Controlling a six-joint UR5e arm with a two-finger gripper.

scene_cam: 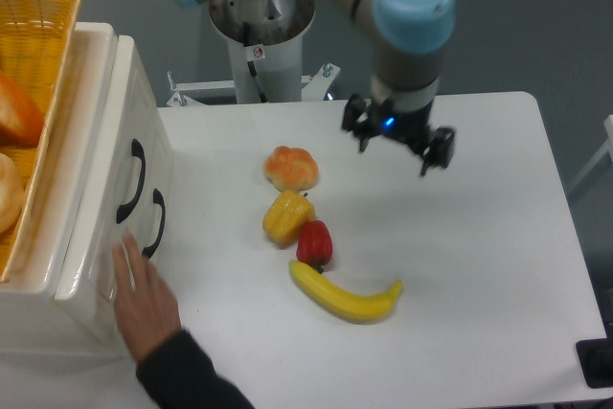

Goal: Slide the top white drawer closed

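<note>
On top white drawer (101, 155): no readable writing.

No text, brand or number can be read anywhere in the camera view. One small sticker (258, 52) — white with a round red mark — sits on the grey robot base column (261, 35) in the upper middle of the frame, but it is too small to make out.
</note>
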